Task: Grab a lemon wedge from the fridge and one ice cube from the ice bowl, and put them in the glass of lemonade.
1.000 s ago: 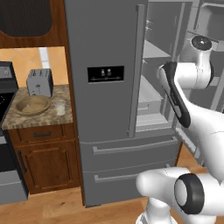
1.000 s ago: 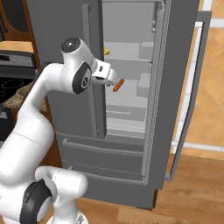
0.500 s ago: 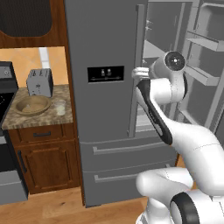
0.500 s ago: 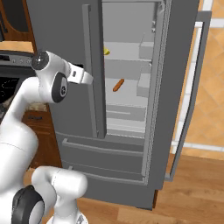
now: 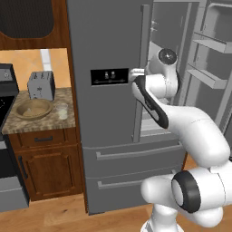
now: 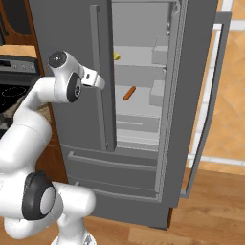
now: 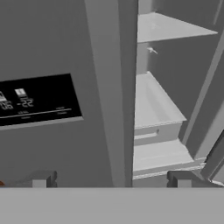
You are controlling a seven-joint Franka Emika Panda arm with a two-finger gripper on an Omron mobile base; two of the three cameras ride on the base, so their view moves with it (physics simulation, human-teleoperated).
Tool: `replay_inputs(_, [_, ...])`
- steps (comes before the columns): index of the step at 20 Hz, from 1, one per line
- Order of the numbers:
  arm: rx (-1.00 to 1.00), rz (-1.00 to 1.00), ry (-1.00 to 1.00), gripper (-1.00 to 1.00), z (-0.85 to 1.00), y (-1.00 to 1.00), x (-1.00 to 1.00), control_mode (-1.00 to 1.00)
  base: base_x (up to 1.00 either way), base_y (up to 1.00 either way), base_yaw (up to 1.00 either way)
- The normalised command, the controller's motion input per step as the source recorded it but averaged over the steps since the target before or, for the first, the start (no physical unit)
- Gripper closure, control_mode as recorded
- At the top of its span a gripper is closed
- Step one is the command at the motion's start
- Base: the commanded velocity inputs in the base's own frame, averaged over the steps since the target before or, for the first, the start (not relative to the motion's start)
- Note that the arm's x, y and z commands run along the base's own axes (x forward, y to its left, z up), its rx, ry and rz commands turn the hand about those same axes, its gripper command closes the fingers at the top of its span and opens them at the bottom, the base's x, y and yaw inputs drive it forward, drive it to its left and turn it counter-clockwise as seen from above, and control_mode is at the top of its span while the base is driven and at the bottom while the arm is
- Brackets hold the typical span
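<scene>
Fridge (image 6: 72, 43): right door swung fully open toward the wood floor, left door shut, its long handle (image 6: 98, 76) standing at the edge of the open compartment. Open room in front of the shelves.

Gripper (image 7: 111, 179): in front of the closed left door, beside the black dispenser panel (image 7: 37, 100); jaws spread wide, holding nothing, touching nothing.

Lemon wedge (image 6: 116, 56): upper shelf, just inside the door edge, well apart from the jaws. Orange-brown long item (image 6: 128, 93): one shelf lower.

Counter (image 5: 43, 123), left of fridge: ice bowl (image 5: 32, 108), glass of lemonade (image 5: 61, 110) just beside it, toaster (image 5: 41, 85) behind. Ice cube too small to tell.
</scene>
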Motion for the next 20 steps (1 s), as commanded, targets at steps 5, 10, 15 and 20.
replay_inputs(5, [0.0,0.0,-0.08,-1.0,-0.36,0.0,0.14,-1.0,0.0,0.0,0.0])
replay_inputs(10, [0.0,0.0,-0.02,-1.0,-0.23,-0.01,0.31,-1.0,0.0,0.0,0.0])
replay_inputs(15, [0.0,0.0,0.0,-1.0,-0.07,0.0,0.53,-1.0,0.0,0.0,0.0])
replay_inputs(20, [0.0,0.0,0.0,-1.0,-0.2,0.0,0.43,-1.0,0.0,0.0,0.0])
